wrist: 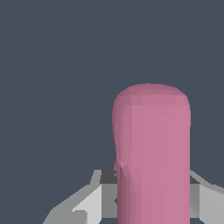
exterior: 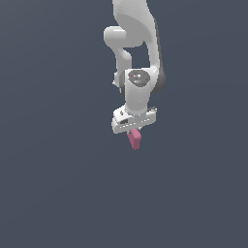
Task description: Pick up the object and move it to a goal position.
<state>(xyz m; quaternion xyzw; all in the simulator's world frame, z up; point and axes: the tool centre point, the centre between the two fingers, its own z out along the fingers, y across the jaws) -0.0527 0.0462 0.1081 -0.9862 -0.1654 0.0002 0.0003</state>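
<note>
The pink block (exterior: 135, 139) is an elongated piece with rounded edges. It hangs out from under my white gripper (exterior: 133, 130) in the middle of the exterior view, slightly tilted. The gripper is shut on its upper end, and the fingers are mostly hidden behind the hand and the block. In the wrist view the pink block (wrist: 152, 157) fills the middle, held between grey fingers (wrist: 89, 203) on either side, with its free rounded end pointing away from the camera.
The white arm (exterior: 138, 43) comes down from the top of the exterior view. Around it there is only a plain dark blue-grey background (exterior: 48, 169). No goal marker shows.
</note>
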